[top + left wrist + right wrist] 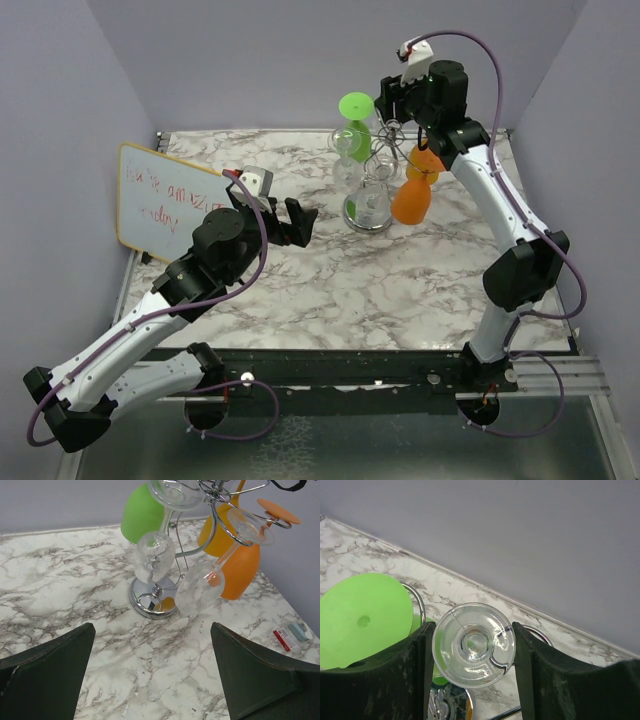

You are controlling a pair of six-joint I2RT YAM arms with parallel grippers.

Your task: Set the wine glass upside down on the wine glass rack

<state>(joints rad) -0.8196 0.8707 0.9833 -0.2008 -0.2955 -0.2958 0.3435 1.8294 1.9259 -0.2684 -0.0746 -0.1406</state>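
Observation:
The chrome wine glass rack (368, 215) stands at the back of the marble table, and its round base shows in the left wrist view (153, 602). A green glass (356, 105), an orange glass (411, 200) and clear glasses (154, 557) hang on it upside down. My right gripper (392, 100) is above the rack. In the right wrist view its fingers (410, 680) press both sides of the round foot of a clear wine glass (473, 645), which rests over a chrome arm. My left gripper (300, 225) is open and empty above the table, facing the rack.
A whiteboard (165, 200) with red writing leans at the left edge. Grey walls close in the back and sides. A small red-and-white item (285, 637) lies on the table right of the rack.

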